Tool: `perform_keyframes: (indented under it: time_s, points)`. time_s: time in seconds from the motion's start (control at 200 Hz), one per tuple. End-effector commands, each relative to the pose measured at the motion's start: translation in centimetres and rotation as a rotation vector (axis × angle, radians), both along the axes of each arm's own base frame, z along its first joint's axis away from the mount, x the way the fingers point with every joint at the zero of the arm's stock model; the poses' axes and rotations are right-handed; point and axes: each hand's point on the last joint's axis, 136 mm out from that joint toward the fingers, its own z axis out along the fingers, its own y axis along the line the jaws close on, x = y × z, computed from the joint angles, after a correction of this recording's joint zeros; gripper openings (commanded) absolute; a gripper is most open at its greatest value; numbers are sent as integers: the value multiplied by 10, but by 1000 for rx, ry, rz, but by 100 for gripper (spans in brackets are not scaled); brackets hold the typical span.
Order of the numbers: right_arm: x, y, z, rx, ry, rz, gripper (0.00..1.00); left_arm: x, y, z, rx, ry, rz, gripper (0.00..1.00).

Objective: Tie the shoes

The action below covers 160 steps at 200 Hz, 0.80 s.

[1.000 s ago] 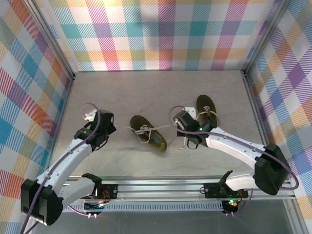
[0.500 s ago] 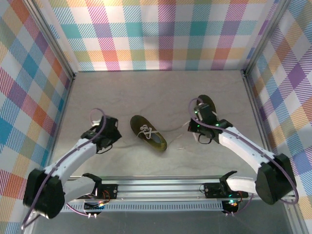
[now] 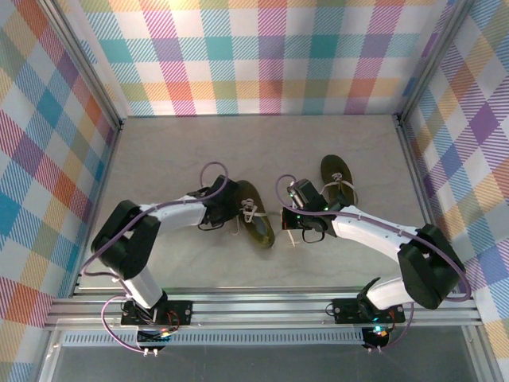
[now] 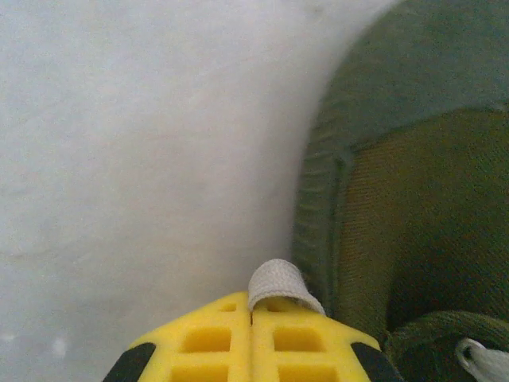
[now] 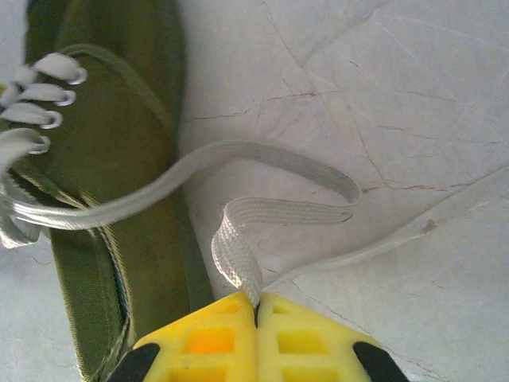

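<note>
The left gripper [image 4: 253, 326] is pressed together on a woven lace tip [image 4: 276, 282], and the nearer shoe [image 4: 413, 199], ribbed olive canvas, sits just right of it. The right gripper [image 5: 256, 314] pinches a flat pale lace [image 5: 237, 259]. There are two oval shoes; the farther shoe [image 3: 338, 175] lies beyond the right gripper.

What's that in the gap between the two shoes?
The robot's right hand, pinching a pale lace, sits between the shoes, as the top view shows.
</note>
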Motion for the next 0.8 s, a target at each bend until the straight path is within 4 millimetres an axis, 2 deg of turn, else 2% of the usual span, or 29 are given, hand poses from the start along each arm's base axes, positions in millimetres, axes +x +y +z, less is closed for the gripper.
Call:
perform_keyframes:
  time_s: [0.0,0.12,0.21,0.37,0.445,0.51,0.625,0.795]
  points:
    - [4,0,3,12,-13,-25,0,21,-29,13,-48,-50,-58,0]
    - [8,-11,9,-32,-45,-55,0,30,-21,22,5,-65,-53,0]
    - [16,-38,26,-132,-123,-131,0,31,5,44,48,-107,-6,0]
    - [29,-111,79,-307,-295,-380,0,15,90,98,143,-184,151,0]
    - [31,-147,96,-332,-311,-511,0,6,129,123,173,-218,227,0]
    - [32,-176,108,-326,-329,-611,0,-1,152,142,185,-247,270,0]
    - [33,-212,118,-294,-341,-727,0,-7,178,163,196,-278,328,0]
    - [35,-247,116,-276,-299,-836,0,-2,200,167,186,-272,389,0]
